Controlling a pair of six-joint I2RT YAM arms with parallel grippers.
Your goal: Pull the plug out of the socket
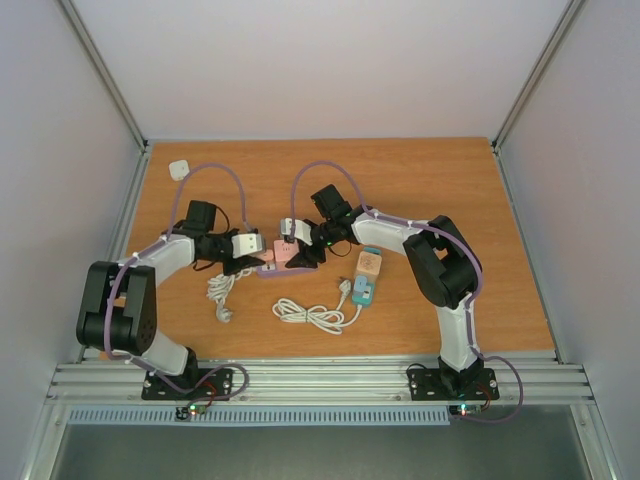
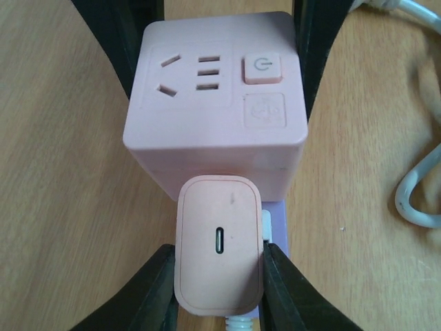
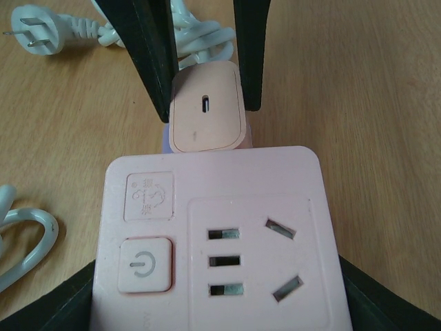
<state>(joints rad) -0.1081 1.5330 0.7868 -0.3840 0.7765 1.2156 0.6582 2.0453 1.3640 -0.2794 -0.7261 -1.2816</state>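
Left claw clamped on plug, right claw clamped on socket, both reaching inward.

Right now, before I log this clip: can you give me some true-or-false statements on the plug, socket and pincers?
1. The pink plug sits in the purple power strip beside the pink socket cube. True.
2. The left pincer grips the socket cube. False: it clamps the plug, and the right pincer holds the socket cube.
3. The socket cube's top face has a power button. True.
4. A second plug fills the top outlets. False: those slots are empty.
5. A white cable lies loose on the table. True.
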